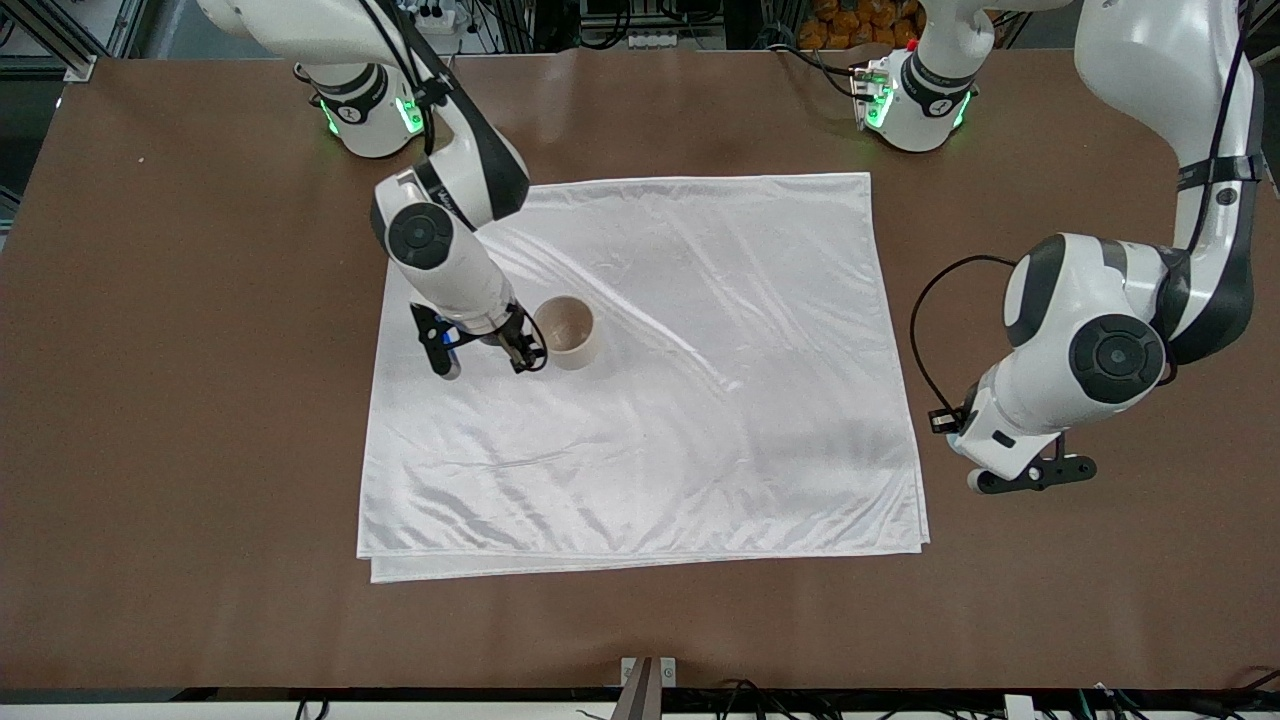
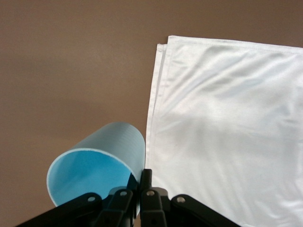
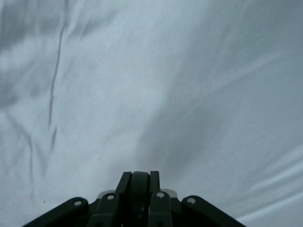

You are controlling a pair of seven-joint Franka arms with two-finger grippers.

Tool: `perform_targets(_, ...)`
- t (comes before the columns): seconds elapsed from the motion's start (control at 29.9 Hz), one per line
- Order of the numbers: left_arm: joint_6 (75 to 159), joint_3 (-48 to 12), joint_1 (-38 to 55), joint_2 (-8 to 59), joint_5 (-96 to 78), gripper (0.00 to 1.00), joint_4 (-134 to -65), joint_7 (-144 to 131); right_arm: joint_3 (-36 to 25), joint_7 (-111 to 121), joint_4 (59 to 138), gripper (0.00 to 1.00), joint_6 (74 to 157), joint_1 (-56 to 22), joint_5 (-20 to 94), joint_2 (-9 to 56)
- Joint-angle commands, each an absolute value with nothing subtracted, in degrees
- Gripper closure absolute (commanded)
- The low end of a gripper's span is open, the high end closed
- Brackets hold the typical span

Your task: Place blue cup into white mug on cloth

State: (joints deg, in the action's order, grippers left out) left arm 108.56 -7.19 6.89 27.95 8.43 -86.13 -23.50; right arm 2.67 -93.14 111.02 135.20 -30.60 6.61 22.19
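My left gripper (image 2: 137, 182) pinches the blue cup (image 2: 97, 163) over bare table (image 1: 180, 400) by the cloth (image 1: 700, 400) edge; my right gripper (image 1: 525, 355) clamps the white mug (image 1: 567, 332) handle mid-cloth.

Left gripper (image 2: 139, 187) clamped with fingers (image 2: 146, 178) together; right gripper (image 3: 138, 182) clamped too, wrist angled downward
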Motion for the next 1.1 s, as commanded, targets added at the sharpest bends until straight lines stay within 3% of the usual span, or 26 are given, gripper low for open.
perform_targets(0.0,107.75,-7.12,6.86,27.42,9.14,1.00,-86.22,-25.05,2.20,-95.36,101.70,1.00,132.80,-33.22,7.82,30.58)
perform_targets(0.2,107.49,-7.21,8.70,27.42,9.05,1.00,-86.22,-27.24,2.20,-97.21,96.24,1.00,132.89,-35.68,7.74,35.41)
perform_targets(0.73,105.12,-7.29,13.97,27.07,8.35,1.00,-86.13,-35.33,2.11,-96.86,96.42,1.00,135.53,-37.97,7.12,37.97)
perform_targets(0.9,103.45,-7.21,15.47,27.07,5.71,1.00,-85.96,-37.17,2.11,-96.94,96.59,0.79,135.62,-37.97,7.12,38.06)
perform_targets(1.07,103.10,-7.29,17.84,27.16,5.54,1.00,-85.08,-40.07,2.11,-96.94,96.59,0.71,135.18,-37.97,7.12,37.88)
